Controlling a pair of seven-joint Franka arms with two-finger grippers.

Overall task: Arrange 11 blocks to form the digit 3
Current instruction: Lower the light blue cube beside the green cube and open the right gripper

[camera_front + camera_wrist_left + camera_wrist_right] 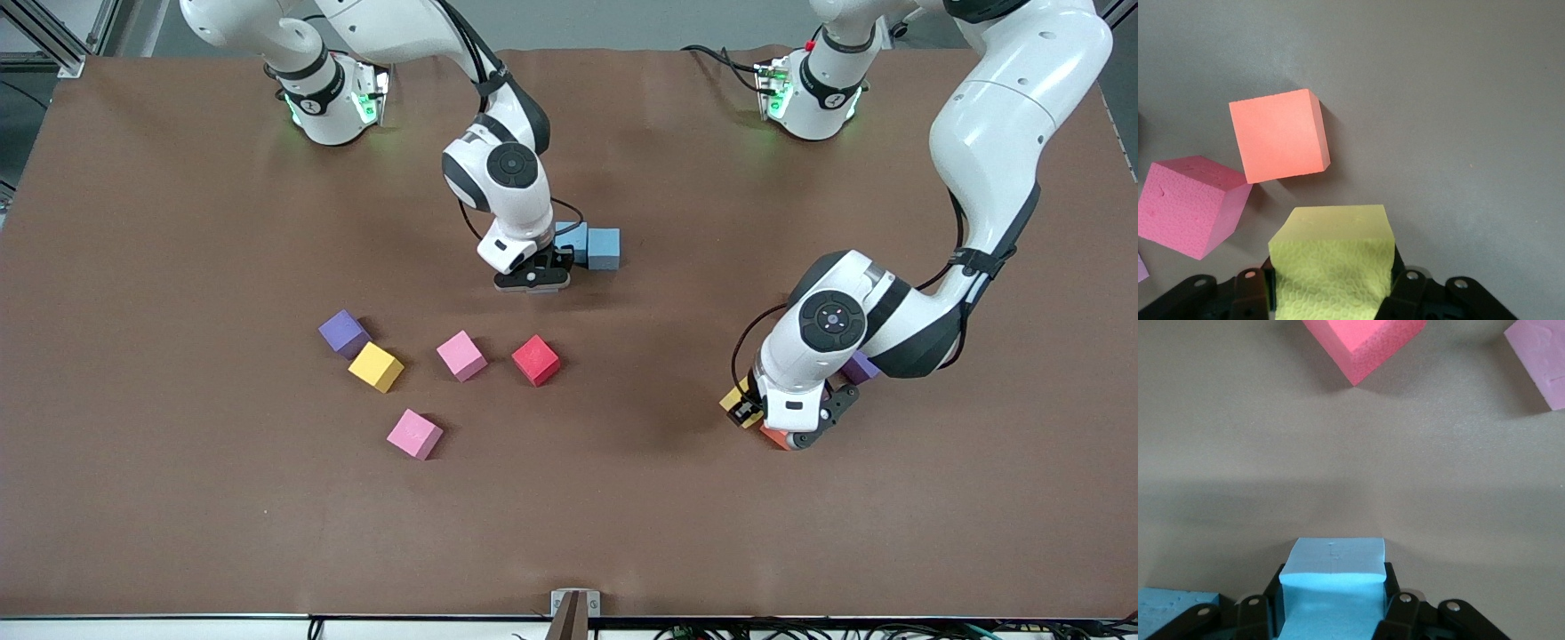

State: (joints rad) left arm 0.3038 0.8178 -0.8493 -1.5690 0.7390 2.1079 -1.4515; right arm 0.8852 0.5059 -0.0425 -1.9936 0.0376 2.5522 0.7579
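Brown bench (178, 498): right tool (1331, 613) grips a light blue foam cube (1333, 577); left tool (1331, 293) clamps a yellow foam cube (1331, 260).

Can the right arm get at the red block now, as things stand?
Probably not at once: the right gripper is shut on a light blue block. The table between it and the red block looks free.

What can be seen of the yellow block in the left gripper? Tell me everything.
The yellow block is a small cube of matte, foam-like material with a dimpled texture on its broad face and a smoother, paler face beside it. The left gripper is shut on it, a black finger pressed to each side. An orange block and a pink block lie near it without touching it. In the front view the arm hides most of it.
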